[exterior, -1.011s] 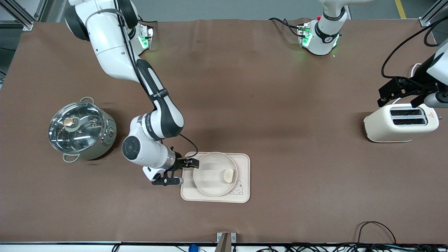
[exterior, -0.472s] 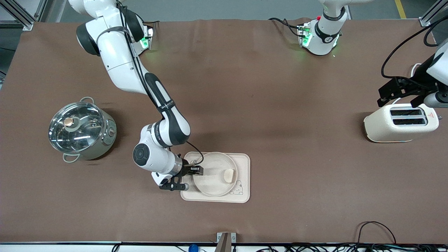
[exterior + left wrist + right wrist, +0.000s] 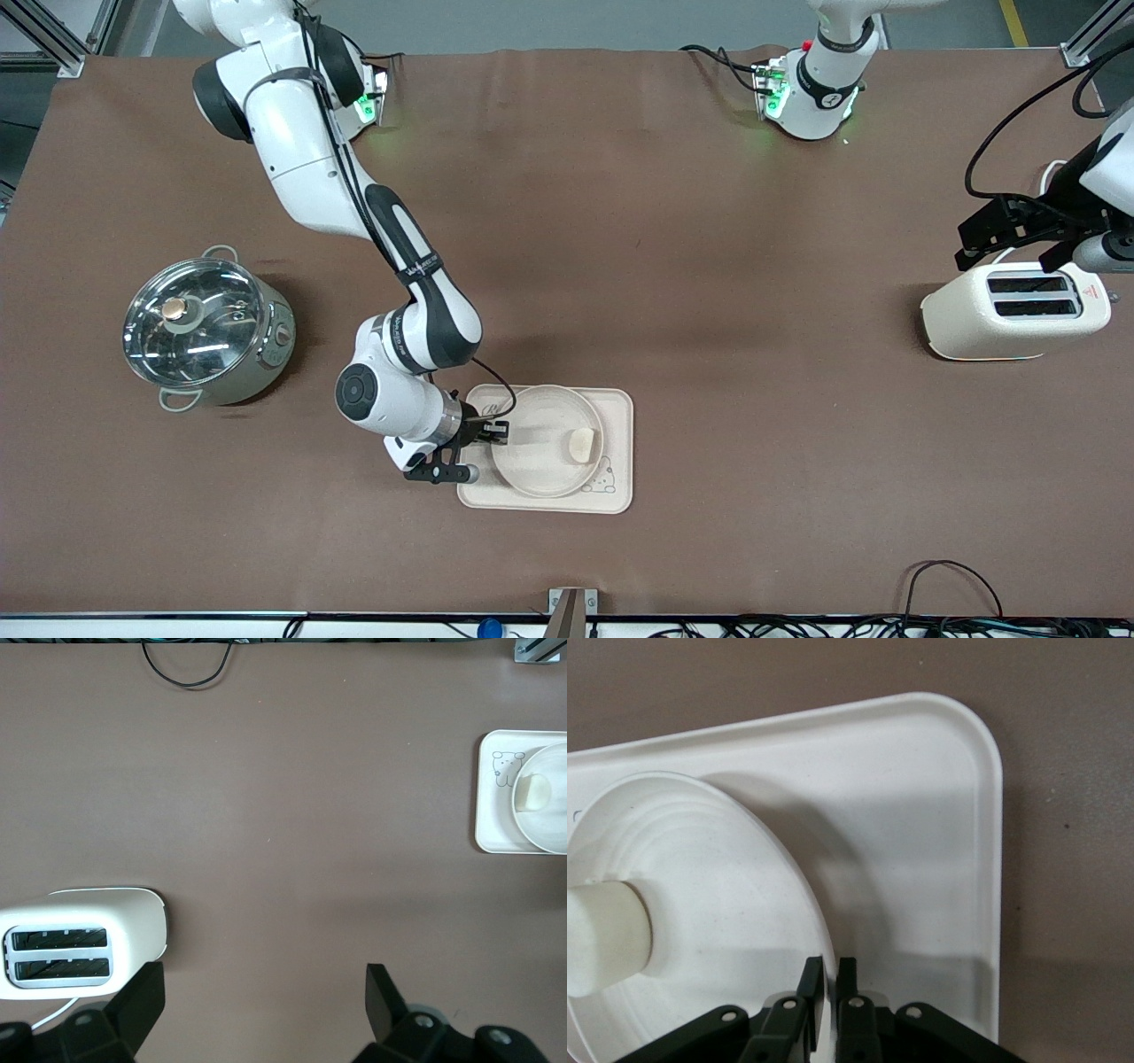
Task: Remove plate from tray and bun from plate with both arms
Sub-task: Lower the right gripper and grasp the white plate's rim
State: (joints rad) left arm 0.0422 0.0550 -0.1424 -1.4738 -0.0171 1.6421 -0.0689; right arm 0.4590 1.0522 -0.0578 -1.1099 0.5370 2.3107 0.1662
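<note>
The round cream plate point(image 3: 537, 403) lies on the rectangular tray point(image 3: 620, 416), with the small pale bun point(image 3: 582, 444) on it at the side toward the left arm's end. My right gripper point(image 3: 499, 431) is shut on the plate's rim at the side toward the right arm's end. In the right wrist view the rim of the plate point(image 3: 726, 904) runs between the closed fingers of the right gripper point(image 3: 830, 979), and the bun point(image 3: 602, 939) shows at the frame's edge. My left gripper point(image 3: 1010, 252) waits open above the toaster point(image 3: 1014, 310); the left gripper point(image 3: 261, 1001) holds nothing.
A steel pot with a glass lid point(image 3: 208, 332) stands toward the right arm's end of the table. The cream toaster point(image 3: 80, 939) sits at the left arm's end. Cables lie along the table edge nearest the front camera.
My right gripper has slid in toward the plate and its fingers have closed on the rim. The left arm has not moved.
</note>
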